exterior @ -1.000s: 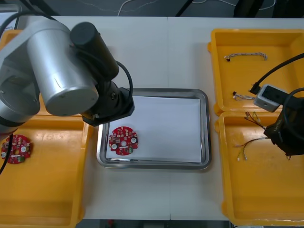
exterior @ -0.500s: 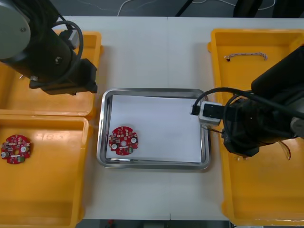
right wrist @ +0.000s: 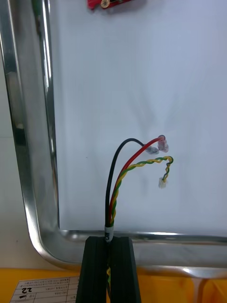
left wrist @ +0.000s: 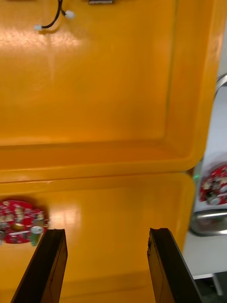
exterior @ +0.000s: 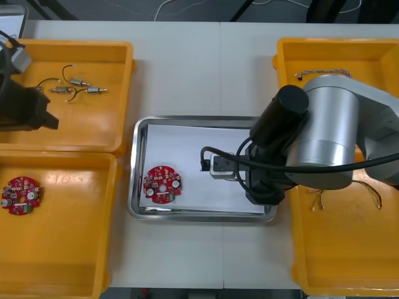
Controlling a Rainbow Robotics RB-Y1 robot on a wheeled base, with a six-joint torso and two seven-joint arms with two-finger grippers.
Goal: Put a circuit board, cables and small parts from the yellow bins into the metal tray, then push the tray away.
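Clamped in right hand (right wrist: 109,242): red and yellow cable (right wrist: 137,163), over metal tray's (exterior: 202,119) near right corner, clear of circuit board (exterior: 161,184). Lower till wire ends touch, then release. Left hand (left wrist: 106,232) spread apart over left yellow bins (exterior: 100,128).

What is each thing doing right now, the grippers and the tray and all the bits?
Shiny metal tray: white inside, holding one board.
Round red circuit board in the tray: lying flat.
Red and yellow cable: gripped, loose ends over the tray.
Right gripper: jaws shut on the cable.
Left gripper: jaws open, empty, over the left yellow bins.
Second round red circuit board: flat in the nearer bin.
Small metal parts: lying in the farther bin.
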